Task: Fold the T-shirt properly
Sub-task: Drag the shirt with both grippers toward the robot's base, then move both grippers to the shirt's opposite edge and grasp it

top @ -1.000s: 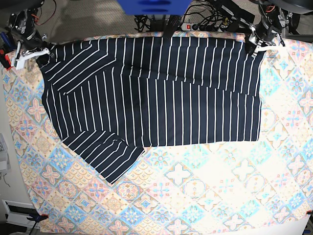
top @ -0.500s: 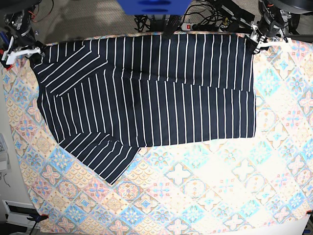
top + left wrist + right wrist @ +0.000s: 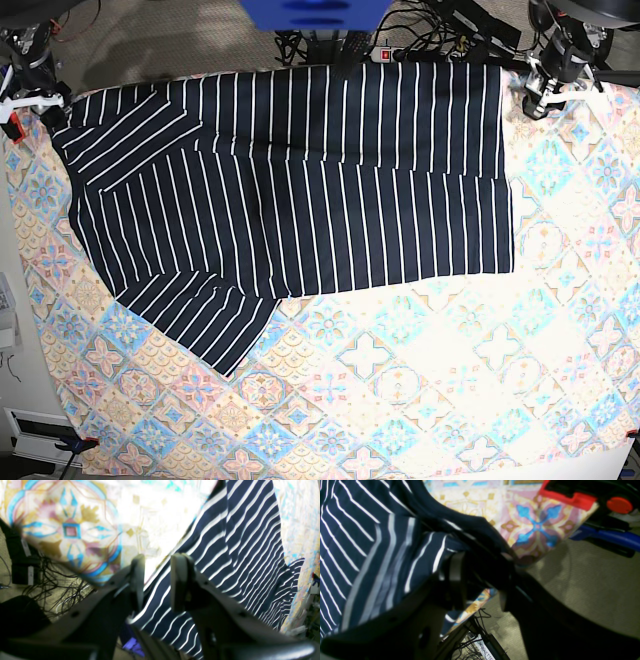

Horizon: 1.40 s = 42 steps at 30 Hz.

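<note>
My base view looks straight down from high above the tabletop, taking in the whole T-shirt. Both wrist views sit close behind their jaws, looking along them at cloth edge and floor. All three share the shirt's far corners.

Dark grey moulded left gripper is showing paler flat rectangular pads; black right gripper is appearing matte, screw hole visible.
</note>
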### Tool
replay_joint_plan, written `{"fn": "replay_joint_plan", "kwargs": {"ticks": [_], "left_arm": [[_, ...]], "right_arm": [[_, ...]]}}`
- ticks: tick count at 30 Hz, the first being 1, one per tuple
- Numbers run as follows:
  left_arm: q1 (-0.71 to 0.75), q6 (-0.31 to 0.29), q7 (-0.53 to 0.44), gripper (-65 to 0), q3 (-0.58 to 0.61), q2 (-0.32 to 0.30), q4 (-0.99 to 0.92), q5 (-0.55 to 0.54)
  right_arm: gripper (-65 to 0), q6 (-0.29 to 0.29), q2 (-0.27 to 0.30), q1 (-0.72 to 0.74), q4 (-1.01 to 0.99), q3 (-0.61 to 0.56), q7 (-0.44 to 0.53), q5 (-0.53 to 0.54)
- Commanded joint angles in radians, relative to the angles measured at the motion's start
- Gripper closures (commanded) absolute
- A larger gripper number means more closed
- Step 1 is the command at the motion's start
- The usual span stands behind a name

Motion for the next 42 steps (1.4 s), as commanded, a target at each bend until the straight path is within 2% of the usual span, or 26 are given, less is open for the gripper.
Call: {"fn": "replay_joint_plan", "kwargs": {"ticks": [1,6,11,15,27,30,36,42], "left_arm": [[0.0,-0.009,-0.009,-18.0,-0.006,-0.01,0.017,-0.011],[-0.037,-0.009,-0.009,-17.7,-0.006,-0.01,0.017,-0.011],[-0.072,-0.009,-0.009,-17.5,-0.006,-0.01,0.017,-0.009],[-0.08,-0.009,-0.009,-17.5,-0.002,-0.005,0.017,-0.005],[-0.158,-0.009,-0.009,-17.4,-0.005,-0.01,0.017,-0.002],[-0.204,-0.009,-0.009,-17.4,-0.005,-0.01,0.015,0.034],[-0.343,-0.009,-0.009,-17.5,0.002,-0.008,0.008,0.123],[-0.494,-0.009,-0.009,-18.0,0.002,-0.01,-0.11,0.206]], "right_arm": [[-20.7,0.008,0.016,-0.003,0.017,0.007,0.015,0.01],[-21.0,0.008,0.016,-0.003,0.017,0.002,0.009,0.01],[-21.1,0.011,0.016,0.007,0.017,-0.006,-0.057,0.01],[-21.1,0.011,0.016,0.043,0.039,-0.036,-0.063,0.01],[-21.1,0.011,0.021,0.222,0.053,-0.049,-0.065,0.01],[-21.1,0.011,0.024,0.279,0.051,-0.092,-0.065,0.007],[-21.1,0.011,0.031,0.366,0.047,-0.222,-0.062,-0.131],[-21.0,0.011,0.014,0.429,0.042,-0.288,-0.062,-0.2]]}}
